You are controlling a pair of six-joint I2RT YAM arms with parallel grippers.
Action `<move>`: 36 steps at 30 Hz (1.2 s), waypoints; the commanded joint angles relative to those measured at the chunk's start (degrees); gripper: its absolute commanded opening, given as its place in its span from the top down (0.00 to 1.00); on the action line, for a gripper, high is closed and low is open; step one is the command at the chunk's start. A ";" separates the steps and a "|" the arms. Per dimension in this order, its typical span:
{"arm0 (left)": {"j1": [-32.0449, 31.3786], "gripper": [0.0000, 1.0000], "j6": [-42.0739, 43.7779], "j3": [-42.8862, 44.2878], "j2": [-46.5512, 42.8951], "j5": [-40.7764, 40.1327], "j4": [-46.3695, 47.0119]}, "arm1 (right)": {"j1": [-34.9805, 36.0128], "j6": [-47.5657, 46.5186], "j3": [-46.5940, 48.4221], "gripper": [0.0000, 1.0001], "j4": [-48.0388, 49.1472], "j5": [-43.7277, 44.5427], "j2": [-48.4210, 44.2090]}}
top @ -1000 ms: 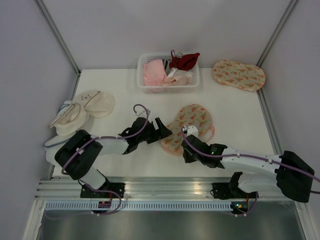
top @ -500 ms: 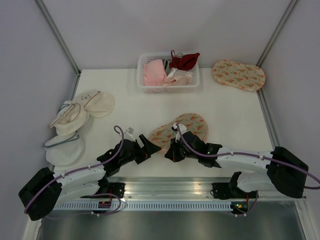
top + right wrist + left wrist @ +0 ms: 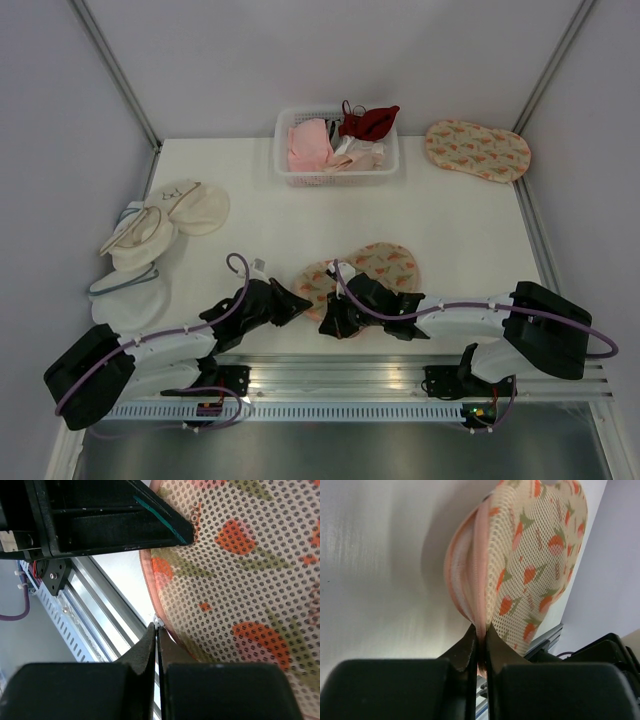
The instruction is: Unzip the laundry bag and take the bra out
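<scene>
While left gripper [image 3: 480, 630] jaws clamp the laundry bag [image 3: 372, 268] rim, lower centre of the desk [image 3: 470, 230], as anchor, right gripper [image 3: 156, 629] jaws press together at its zip edge, prob. for unzipping.

The laundry bag [image 3: 365, 270] lies at the table's [image 3: 250, 200] front; the basket [image 3: 335, 179] well behind.

The bag [image 3: 380, 263] lies near the front edge of the table [image 3: 250, 190]. It is a peach mesh figure-eight printed with orange-pink strawberries. Its near-left end is lifted, showing the pink edge and pale lining.
</scene>
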 commanded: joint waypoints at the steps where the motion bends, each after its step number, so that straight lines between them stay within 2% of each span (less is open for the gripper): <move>1: -0.22 0.94 -0.75 2.09 0.22 -1.63 3.42 | 0.28 -1.24 2.18 0.99 1.83 -0.78 -0.40; 2: -0.22 0.97 -0.75 1.91 0.04 -1.81 2.89 | 0.37 -1.94 2.53 1.00 -0.26 -0.43 -0.57; 6: 0.39 0.98 1.26 1.82 -2.59 -3.39 -1.67 | 0.37 -4.14 4.37 0.99 -10.63 4.57 -1.89; 11: 2.76 0.98 4.78 1.38 -8.39 -4.35 -8.17 | 0.28 -4.24 4.38 1.00 -24.68 15.71 -3.73; 15: 4.87 0.98 7.94 1.65 -12.43 -4.71 -12.31 | -0.07 -3.53 3.67 1.00 -28.49 21.63 -4.53; 19: 5.75 0.98 10.75 2.87 -11.30 -3.04 -11.62 | -2.61 -3.80 3.85 1.00 -29.64 25.14 -2.34; 24: 7.77 0.98 19.52 7.44 -2.35 0.39 -6.18 | -4.90 -4.85 4.99 0.99 -30.87 29.01 -0.22; 25: 8.39 0.98 20.86 9.62 2.36 1.61 -5.12 | -4.82 -5.11 5.08 1.00 -30.78 28.84 -0.40; 32: 13.93 0.96 27.98 19.83 22.24 8.30 5.96 | -4.90 -5.73 4.29 1.00 -28.32 25.06 -7.06; 33: 14.80 0.89 28.25 22.01 23.58 8.65 5.97 | -4.90 -5.82 4.29 1.00 -28.06 24.71 -7.77; 34: 15.07 0.59 28.43 22.82 24.46 9.09 5.97 | -4.82 -5.91 4.29 0.99 -27.79 24.71 -8.39; 35: 15.25 0.42 28.08 23.44 25.34 9.27 5.70 | -4.82 -5.82 4.37 1.00 -27.62 24.62 -9.53; 36: 15.34 0.18 27.55 23.79 25.00 8.66 4.14 | -4.90 -5.91 4.46 1.00 -27.62 24.45 -9.97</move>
